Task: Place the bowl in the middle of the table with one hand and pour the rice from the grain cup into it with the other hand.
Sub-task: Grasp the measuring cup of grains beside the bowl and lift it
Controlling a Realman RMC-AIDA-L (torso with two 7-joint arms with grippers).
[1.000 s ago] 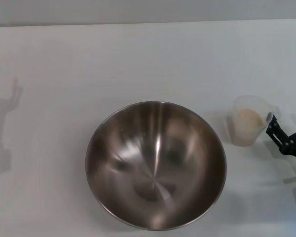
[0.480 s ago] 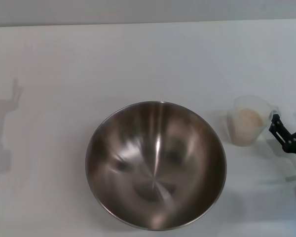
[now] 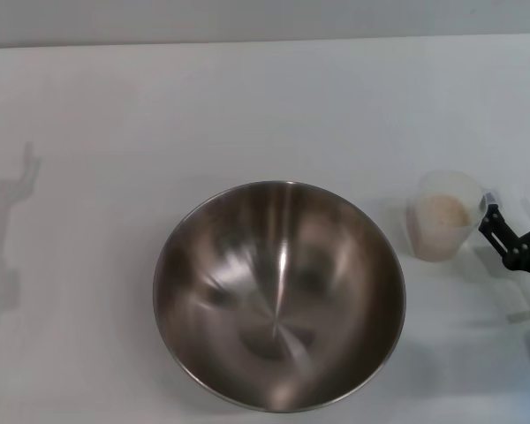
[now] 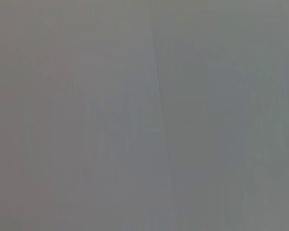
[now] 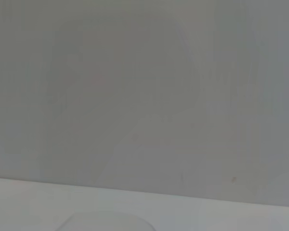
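Note:
The steel bowl (image 3: pixel 279 295) stands empty on the white table (image 3: pixel 247 115), near the front at the middle. The translucent grain cup (image 3: pixel 445 215) stands upright to the right of the bowl, with the rice (image 3: pixel 442 213) inside it. My right gripper (image 3: pixel 515 203) is at the right edge of the head view, just right of the cup; its black fingers (image 3: pixel 496 231) are spread and hold nothing. The cup's rim shows faintly in the right wrist view (image 5: pixel 106 222). My left gripper is out of view; only its shadow falls on the table at the far left.
The table's far edge (image 3: pixel 265 40) runs along the top of the head view, with a grey wall behind it. The left wrist view shows only a plain grey surface.
My right gripper has risen slightly. The bowl and the cup have not moved.

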